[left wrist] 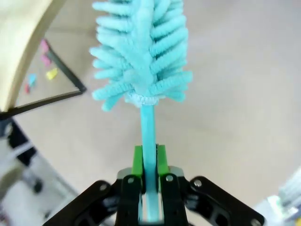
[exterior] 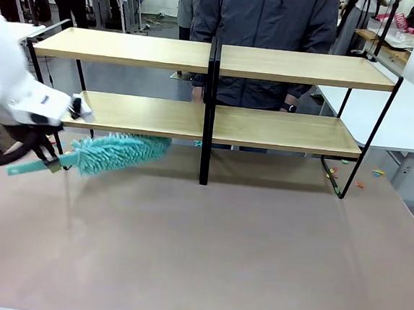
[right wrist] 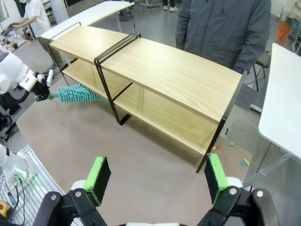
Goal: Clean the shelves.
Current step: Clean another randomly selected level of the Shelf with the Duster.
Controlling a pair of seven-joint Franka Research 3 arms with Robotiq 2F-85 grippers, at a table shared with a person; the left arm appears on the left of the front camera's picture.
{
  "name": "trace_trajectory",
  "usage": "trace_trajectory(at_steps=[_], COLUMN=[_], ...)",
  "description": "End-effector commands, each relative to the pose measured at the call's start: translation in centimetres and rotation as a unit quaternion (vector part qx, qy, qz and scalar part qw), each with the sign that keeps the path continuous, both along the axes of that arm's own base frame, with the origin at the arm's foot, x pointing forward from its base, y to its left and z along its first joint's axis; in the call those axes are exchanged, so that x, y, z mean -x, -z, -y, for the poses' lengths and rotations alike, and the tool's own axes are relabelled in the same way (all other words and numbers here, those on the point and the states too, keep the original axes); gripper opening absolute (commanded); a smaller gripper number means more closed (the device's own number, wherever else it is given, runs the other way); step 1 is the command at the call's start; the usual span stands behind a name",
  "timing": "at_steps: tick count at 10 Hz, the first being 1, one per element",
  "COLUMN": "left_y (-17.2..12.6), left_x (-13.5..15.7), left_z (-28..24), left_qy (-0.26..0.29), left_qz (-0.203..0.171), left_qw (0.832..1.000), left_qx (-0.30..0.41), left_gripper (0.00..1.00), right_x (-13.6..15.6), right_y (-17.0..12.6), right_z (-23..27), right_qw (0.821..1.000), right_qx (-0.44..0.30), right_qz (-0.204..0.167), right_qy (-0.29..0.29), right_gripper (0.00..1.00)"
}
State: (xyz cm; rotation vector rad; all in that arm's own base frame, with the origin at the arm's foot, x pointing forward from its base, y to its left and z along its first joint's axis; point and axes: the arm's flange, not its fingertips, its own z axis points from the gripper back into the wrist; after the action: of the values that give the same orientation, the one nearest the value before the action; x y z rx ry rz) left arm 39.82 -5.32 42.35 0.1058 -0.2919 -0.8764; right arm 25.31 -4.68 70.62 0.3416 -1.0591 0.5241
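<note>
Teal duster (exterior: 120,151) at nine o'clock by the shelves (exterior: 273,65), pinched in left pincer (left wrist: 149,156); right pincer (right wrist: 156,176) wide open.

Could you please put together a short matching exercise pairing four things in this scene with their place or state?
Things:
1. left gripper
2. right gripper
3. duster
4. person

Places or states:
A. stands behind the shelves
B. open, nothing between its fingers
C. shut on a thin teal handle
D. fluffy teal head by the lower left board

Pairs: 1-C, 2-B, 3-D, 4-A
</note>
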Motion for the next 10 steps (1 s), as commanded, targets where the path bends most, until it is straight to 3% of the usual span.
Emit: trace_trajectory(at_steps=[1, 5, 6, 10], left_y=[1.3, 1.5, 1.4, 0.5], left_x=[10.5, 12.0, 12.5, 19.7], left_z=[-8.1, -9.9, -10.0, -16.1], left_qy=[0.075, 0.054, 0.041, 0.031], left_qz=[-0.001, 0.023, 0.043, 0.201], left_qw=[0.992, 0.992, 0.992, 0.971], left_qx=[0.103, 0.115, 0.11, 0.126], left_gripper=[0.13, 0.13, 0.13, 0.13], right_x=[0.0, 0.0, 0.0, 0.0], right_y=[-0.1, -0.1, -0.1, -0.1], right_z=[-0.1, -0.1, -0.1, -0.1], right_qw=[1.0, 1.0, 1.0, 1.0], right_qx=[-0.003, -0.003, -0.003, -0.003], right_qz=[0.003, 0.003, 0.003, 0.003], right_qy=[-0.003, -0.003, -0.003, -0.003], right_gripper=[1.0, 1.0, 1.0, 1.0])
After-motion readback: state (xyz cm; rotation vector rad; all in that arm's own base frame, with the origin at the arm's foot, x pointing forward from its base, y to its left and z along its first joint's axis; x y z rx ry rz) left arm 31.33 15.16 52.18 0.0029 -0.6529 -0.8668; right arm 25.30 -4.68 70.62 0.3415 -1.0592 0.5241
